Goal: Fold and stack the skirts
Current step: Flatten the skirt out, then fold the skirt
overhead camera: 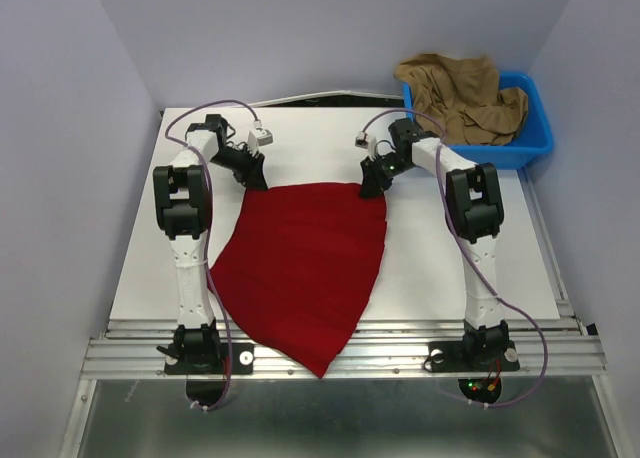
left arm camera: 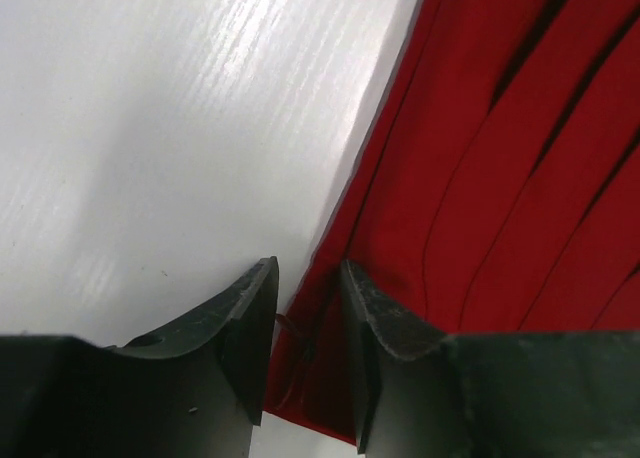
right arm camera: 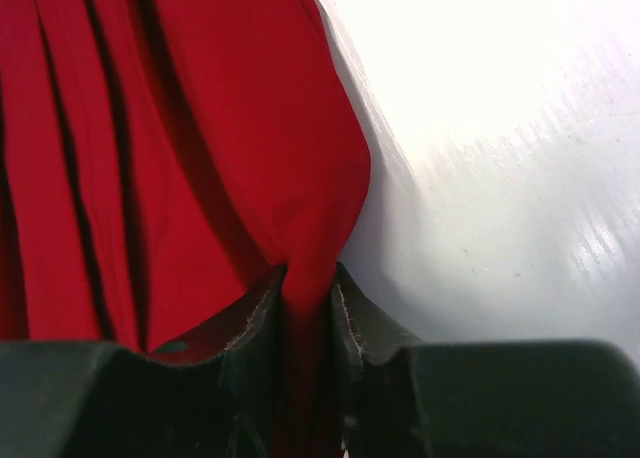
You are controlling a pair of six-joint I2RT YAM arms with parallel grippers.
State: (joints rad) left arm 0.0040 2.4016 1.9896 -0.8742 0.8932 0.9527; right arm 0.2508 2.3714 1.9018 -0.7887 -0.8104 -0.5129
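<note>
While both arms reach across the flat white table (overhead camera: 450, 268), I see the deep red pleated cloth skirt (overhead camera: 305, 263) spread flat at the middle of it. Its point at 6 o'clock hangs over the near edge.

At the skirt's 11 o'clock corner sits the left gripper (overhead camera: 257, 176). Through the left wrist camera its jaws stand narrow, one dark finger (left arm camera: 245, 328) over bare table and the other over red cloth, with the skirt's edge lying in the gap. I cannot tell whether they actually press on the fabric.

At the 1 o'clock corner the right gripper (overhead camera: 371, 186) is down on the cloth. Its wrist camera shows the jaws drawn close together with a ridge of red fabric pinched between them, bulging up out of the gap, so I read that corner as held.

Off at 2 o'clock from the table's centre, the tan-brown crumpled cloth skirt (overhead camera: 465, 103) is heaped in the blue plastic rectangular bin (overhead camera: 535, 128), well apart from both grippers.
</note>
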